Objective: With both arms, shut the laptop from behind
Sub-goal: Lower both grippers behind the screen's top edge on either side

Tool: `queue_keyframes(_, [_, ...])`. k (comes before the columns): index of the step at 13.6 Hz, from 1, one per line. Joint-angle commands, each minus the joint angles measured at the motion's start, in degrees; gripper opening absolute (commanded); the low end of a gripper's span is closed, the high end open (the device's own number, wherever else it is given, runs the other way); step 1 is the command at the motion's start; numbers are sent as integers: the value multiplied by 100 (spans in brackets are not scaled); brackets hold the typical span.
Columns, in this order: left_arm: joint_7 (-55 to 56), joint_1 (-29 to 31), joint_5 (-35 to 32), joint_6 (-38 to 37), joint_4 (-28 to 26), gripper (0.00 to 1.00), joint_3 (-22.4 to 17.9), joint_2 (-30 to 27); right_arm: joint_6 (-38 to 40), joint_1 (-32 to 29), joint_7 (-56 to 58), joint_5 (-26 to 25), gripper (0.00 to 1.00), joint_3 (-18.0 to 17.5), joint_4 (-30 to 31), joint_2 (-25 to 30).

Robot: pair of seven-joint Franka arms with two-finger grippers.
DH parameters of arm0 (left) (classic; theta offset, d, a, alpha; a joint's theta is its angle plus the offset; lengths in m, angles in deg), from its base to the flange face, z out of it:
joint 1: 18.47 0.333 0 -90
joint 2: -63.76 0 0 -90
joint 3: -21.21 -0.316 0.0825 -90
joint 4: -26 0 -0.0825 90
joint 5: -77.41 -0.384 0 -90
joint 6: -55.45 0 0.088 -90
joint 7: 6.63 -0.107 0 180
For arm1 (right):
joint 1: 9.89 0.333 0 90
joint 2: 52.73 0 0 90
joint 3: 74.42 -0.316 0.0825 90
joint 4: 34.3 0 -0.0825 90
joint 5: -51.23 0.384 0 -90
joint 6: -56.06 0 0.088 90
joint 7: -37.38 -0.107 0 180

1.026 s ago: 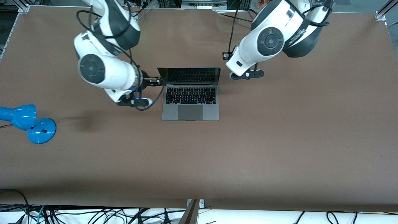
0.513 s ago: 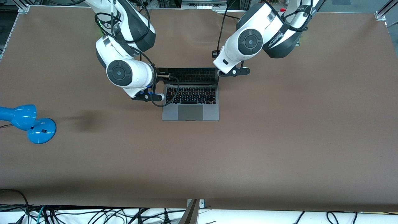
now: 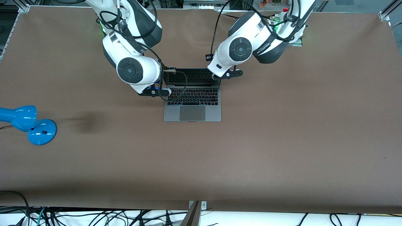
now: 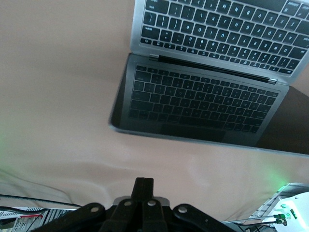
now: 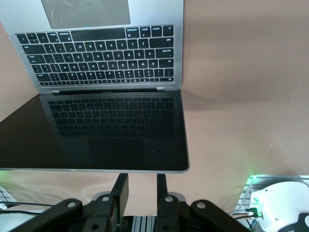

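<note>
The space-grey laptop (image 3: 192,113) stands open on the brown table, its dark screen (image 3: 192,76) upright and facing the front camera. My right gripper (image 3: 169,71) is open and empty at the lid's top corner toward the right arm's end. In the right wrist view its fingers (image 5: 119,189) sit just off the screen's top edge (image 5: 96,130). My left gripper (image 4: 144,186) is shut and empty, over the table a little way from the lid's top edge (image 4: 203,99). In the front view it is partly in sight beside the left arm's wrist (image 3: 223,67), at the lid's other top corner.
A blue lamp (image 3: 28,124) stands near the table's edge at the right arm's end, well away from the laptop. Loose black cables (image 3: 176,91) hang from the right wrist over the keyboard's corner. Both arm bases stand at the table's back edge.
Both arms have swung inward toward the laptop's lid. The right gripper moved to the lid's top corner, and the left wrist came over the other corner. The lid's angle looks unchanged.
</note>
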State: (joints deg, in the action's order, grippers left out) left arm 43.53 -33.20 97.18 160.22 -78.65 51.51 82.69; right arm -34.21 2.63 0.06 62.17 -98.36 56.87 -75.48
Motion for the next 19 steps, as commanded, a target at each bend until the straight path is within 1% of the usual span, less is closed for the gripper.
queue_keyframes(1, [47, -48, 115, 149, -30, 0, -7, 84, 123, -13, -170, 22, 15, -154, 50, -18])
queue_keyframes(2, [12, -48, 89, 150, -30, 0, -7, 110, 176, -13, -170, 22, 11, -164, 50, -62])
queue_keyframes(4, [-32, -48, 71, 228, -30, 0, -16, 172, 246, -21, -161, 22, 5, -164, 146, -71])
queue_keyframes(9, [-111, 5, 62, 308, 14, 0, -33, 277, 317, -13, -109, 22, 5, -164, 287, -168])
queue_keyframes(12, [-138, 14, 62, 395, 23, 0, -59, 321, 238, -13, -82, 22, 6, -164, 427, -177])
queue_keyframes(16, [-138, 5, -140, 457, 76, 0, -77, 444, 89, -13, -38, 13, 6, -164, 419, -194])
queue_keyframes(19, [-138, 5, -140, 484, 233, 0, -112, 602, -78, -13, -12, 5, 7, -164, 428, -203])
